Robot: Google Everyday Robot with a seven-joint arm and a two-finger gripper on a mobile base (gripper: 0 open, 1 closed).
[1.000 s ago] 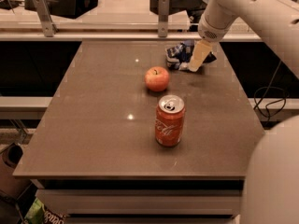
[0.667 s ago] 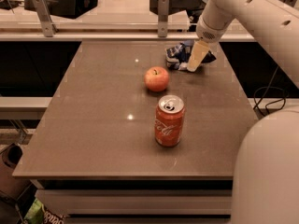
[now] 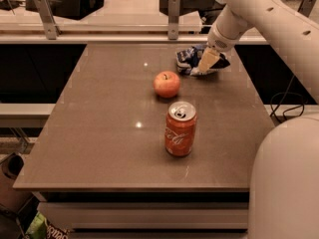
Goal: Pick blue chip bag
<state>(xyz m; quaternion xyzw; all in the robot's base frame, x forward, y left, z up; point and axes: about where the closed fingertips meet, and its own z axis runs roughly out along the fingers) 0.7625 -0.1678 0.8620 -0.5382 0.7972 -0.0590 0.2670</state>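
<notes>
Near the far right corner of the brown table [image 3: 99, 133], the cream-coloured gripper [image 3: 206, 62] is down on the small, crumpled dark-blue foil chip bag [image 3: 185, 59], which lies on the surface close to the far edge. Whether the gripper is released or clenched on the foil I cannot tell. It covers the bag's middle, with blue and white crinkles showing to one side and a dark flap to the other. The white robot arm [image 3: 259, 14] reaches in from the right edge.

The step in hand looks like the grasp itself. To do it well, the gripper should probably take a full fold at the bag's middle, not a loose corner, since thin foil slips. A straight-up lift would then keep the bag from dragging. The round red apple [image 3: 167, 83] sits near the bag, toward the table's middle. The red aluminium soda can [image 3: 180, 129] stands upright, well apart and nearer the front edge, so neither should interfere.
</notes>
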